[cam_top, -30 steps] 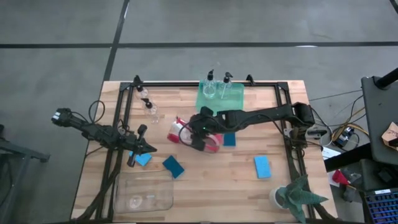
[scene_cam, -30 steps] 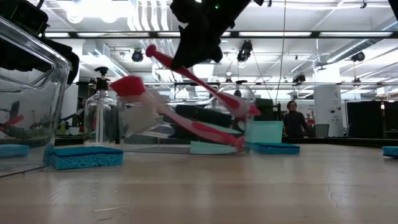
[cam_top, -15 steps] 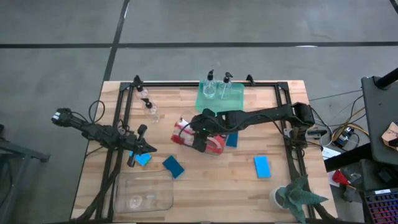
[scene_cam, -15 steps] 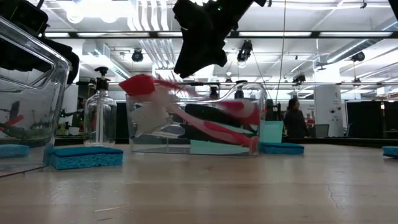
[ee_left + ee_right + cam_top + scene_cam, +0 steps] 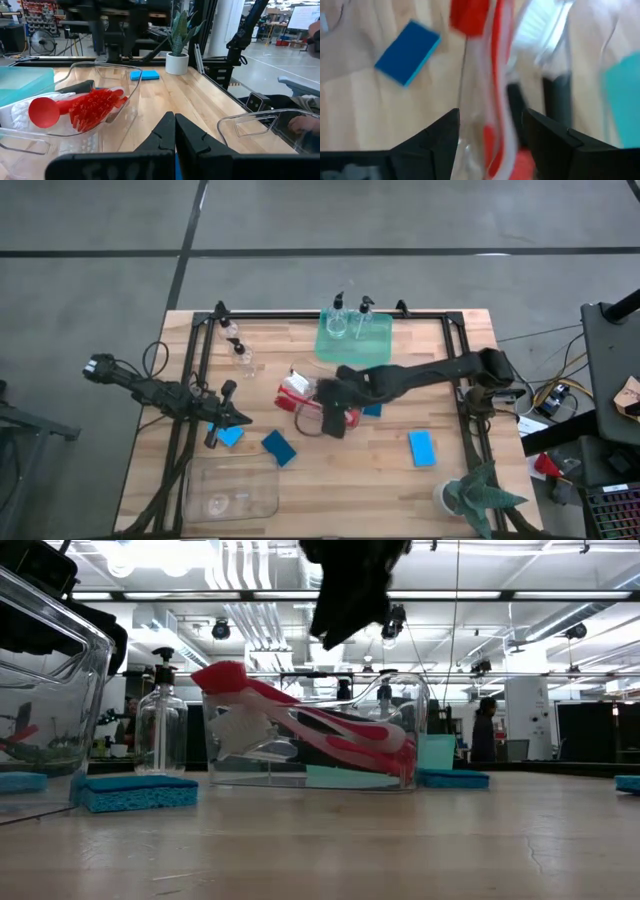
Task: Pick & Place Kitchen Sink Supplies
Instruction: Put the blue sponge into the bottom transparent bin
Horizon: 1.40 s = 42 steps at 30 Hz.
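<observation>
A small clear bin (image 5: 310,740) at the table's middle holds two red dish brushes (image 5: 330,730) and a black brush with white bristles (image 5: 555,95). The red brush heads (image 5: 225,675) stick up over the bin's rim. My right gripper (image 5: 345,620) hangs open above the bin (image 5: 318,402), and its fingers (image 5: 435,135) stand wide apart with nothing held. My left gripper (image 5: 238,418) waits shut at the table's left. Blue sponges (image 5: 231,436) (image 5: 279,447) (image 5: 422,448) lie flat on the wood. Two pump bottles (image 5: 350,320) stand on the green tray (image 5: 353,340).
Two more pump bottles (image 5: 238,345) are at the far left. A larger clear bin (image 5: 230,490) sits at the near left corner. A potted plant (image 5: 475,495) stands at the near right. A fourth sponge (image 5: 372,408) lies beside the small bin. A black frame (image 5: 460,380) edges the table.
My right gripper has let go of a red brush it held tilted over the small bin. The brush has dropped and now lies in the bin beside the other red one. The gripper has drawn toward the table's near edge.
</observation>
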Motion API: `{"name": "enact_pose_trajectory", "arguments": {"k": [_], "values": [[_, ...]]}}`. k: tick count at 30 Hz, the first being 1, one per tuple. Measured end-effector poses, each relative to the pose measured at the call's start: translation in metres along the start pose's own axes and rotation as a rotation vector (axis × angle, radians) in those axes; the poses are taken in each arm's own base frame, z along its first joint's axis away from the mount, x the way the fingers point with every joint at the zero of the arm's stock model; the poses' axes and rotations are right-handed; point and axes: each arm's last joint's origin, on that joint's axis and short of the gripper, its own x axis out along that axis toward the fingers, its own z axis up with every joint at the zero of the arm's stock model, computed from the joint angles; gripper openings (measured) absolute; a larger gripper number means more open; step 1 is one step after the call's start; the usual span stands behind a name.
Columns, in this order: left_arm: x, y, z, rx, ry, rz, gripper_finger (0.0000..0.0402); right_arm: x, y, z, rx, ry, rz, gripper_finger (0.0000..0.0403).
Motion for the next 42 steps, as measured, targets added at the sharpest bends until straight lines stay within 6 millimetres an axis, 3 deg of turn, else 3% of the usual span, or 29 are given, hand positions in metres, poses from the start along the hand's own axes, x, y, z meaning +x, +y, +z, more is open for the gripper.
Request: {"name": "enact_pose_trajectory", "arguments": {"k": [7, 16, 22, 31, 42], "values": [[0.0, 0.0, 0.0, 0.0, 0.0, 0.0, 0.0003, -0.017, 0.034, -0.037, 0.188, 0.182, -0.051, 0.0193], [0.0, 0.0, 0.0, 0.0, 0.0, 0.0, 0.0003, -0.033, 0.055, -0.086, 0.447, 0.401, -0.303, 0.018], [0.0, 0.0, 0.0, 0.0, 0.0, 0.0, 0.0003, -0.021, 0.056, -0.114, 0.576, 0.523, -0.43, 0.0175], [0.0, 0.0, 0.0, 0.0, 0.0, 0.0, 0.0003, 0.004, 0.038, -0.159, 0.679, 0.724, -0.572, 0.0167], [0.0, 0.0, 0.0, 0.0, 0.0, 0.0, 0.0003, 0.035, 0.023, -0.2, 0.73, 0.8, -0.541, 0.0139]]}}
